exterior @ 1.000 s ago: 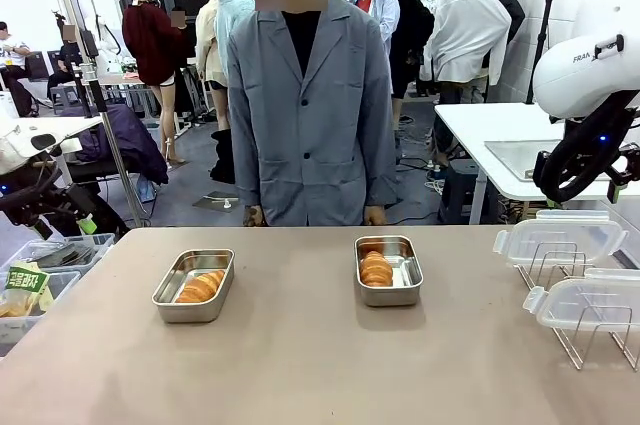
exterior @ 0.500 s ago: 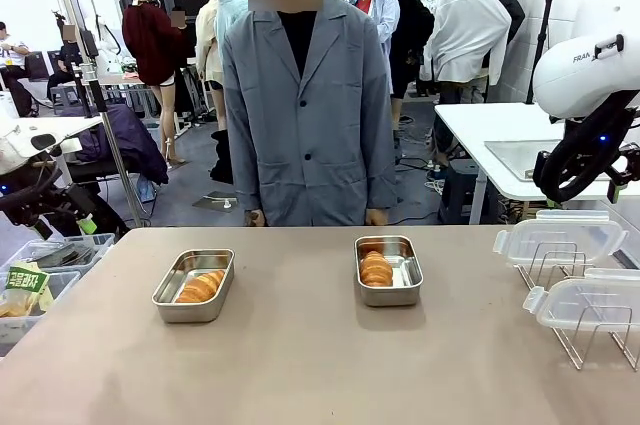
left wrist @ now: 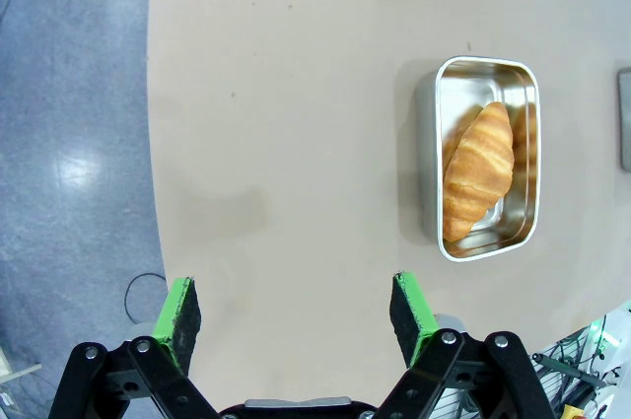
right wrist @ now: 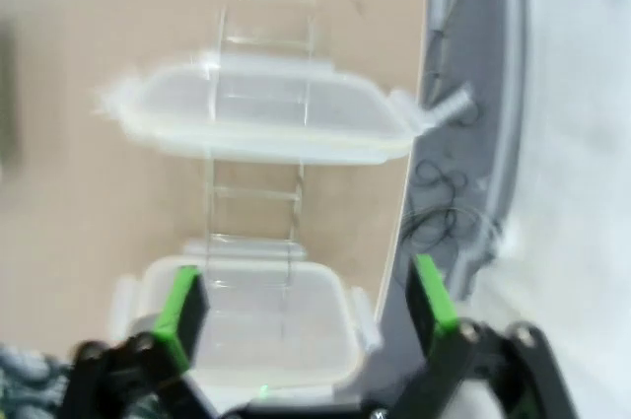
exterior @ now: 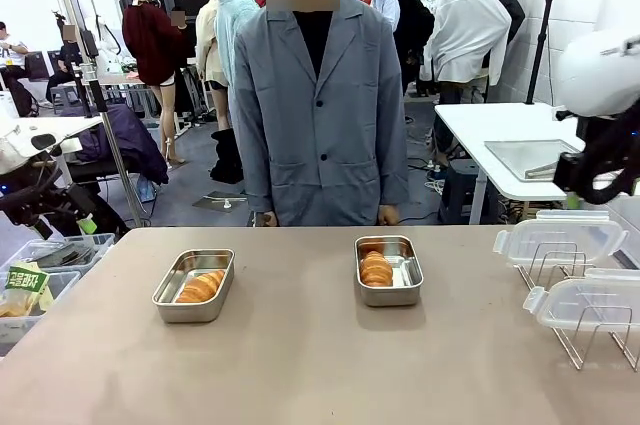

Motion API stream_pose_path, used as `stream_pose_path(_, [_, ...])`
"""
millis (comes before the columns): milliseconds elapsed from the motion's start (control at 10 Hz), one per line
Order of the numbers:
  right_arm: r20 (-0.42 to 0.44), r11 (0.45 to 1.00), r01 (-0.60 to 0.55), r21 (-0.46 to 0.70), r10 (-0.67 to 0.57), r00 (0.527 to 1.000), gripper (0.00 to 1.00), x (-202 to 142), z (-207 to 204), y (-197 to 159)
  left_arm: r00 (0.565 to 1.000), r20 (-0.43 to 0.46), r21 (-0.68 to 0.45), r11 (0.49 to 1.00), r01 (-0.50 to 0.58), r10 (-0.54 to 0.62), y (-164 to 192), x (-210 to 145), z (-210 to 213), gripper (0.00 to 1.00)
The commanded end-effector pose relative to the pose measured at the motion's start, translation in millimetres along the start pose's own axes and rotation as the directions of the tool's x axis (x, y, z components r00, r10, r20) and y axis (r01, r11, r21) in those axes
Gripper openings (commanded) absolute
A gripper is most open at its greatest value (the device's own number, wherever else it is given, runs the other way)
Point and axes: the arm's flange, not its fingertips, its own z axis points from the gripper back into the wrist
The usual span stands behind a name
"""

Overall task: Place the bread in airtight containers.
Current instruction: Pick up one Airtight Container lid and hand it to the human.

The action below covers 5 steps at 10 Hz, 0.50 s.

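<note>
Two steel airtight containers sit open on the tan table, the left one (exterior: 170,290) and the right one (exterior: 403,275). Each holds one golden ridged piece of bread: the left roll (exterior: 201,286), the right roll (exterior: 376,268). In the left wrist view my left gripper (left wrist: 296,308) hangs open above bare table, with a container (left wrist: 426,143) and its bread (left wrist: 480,168) ahead to the right. My right gripper (right wrist: 308,301) is open over two clear white-rimmed lids, the farther lid (right wrist: 261,123) and the nearer lid (right wrist: 246,315); this view is blurred. Both lids (exterior: 560,240) (exterior: 590,303) rest on a rack at the table's right.
A wire rack (exterior: 585,340) carries the lids by the right edge. A person in a grey coat (exterior: 320,115) stands at the far side, hands at the table edge. Plastic bins (exterior: 40,275) stand left of the table. My right arm (exterior: 600,75) looms at the upper right.
My right arm has swung to the right and a little up in the front view. The person has shifted slightly to the right. The containers, bread and lids have not moved.
</note>
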Motion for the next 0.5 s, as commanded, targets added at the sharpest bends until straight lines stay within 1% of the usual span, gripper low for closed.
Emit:
stream_pose_path(0, [0.081, 0.934, -0.351, 0.067, 0.345, 0.935, 1.0, -49, 7, -12, 1.0, -0.006, 0.023, 1.0, -0.006, 0.006, 1, -1, 1, 1.0])
stream_pose_path(100, [0.074, 0.871, -0.481, 0.096, 0.476, 0.877, 1.0, -62, 9, -12, 1.0, -0.006, 0.023, 1.0, -0.006, 0.006, 1, -1, 1, 1.0])
stream_pose_path(200, [0.077, 0.797, -0.588, 0.137, 0.584, 0.808, 1.0, -71, 9, -8, 1.0, -0.006, 0.023, 1.0, -0.006, 0.006, 1, -1, 1, 1.0])
stream_pose_path(300, [0.078, 0.701, -0.695, 0.161, 0.693, 0.717, 1.0, -72, 4, 4, 1.0, -0.006, 0.023, 1.0, -0.006, 0.006, 1, -1, 1, 1.0])
stream_pose_path(400, [0.065, 0.617, -0.764, 0.189, 0.769, 0.636, 1.0, -71, -1, 19, 1.0, -0.006, 0.023, 1.0, -0.006, 0.006, 1, -1, 1, 1.0])
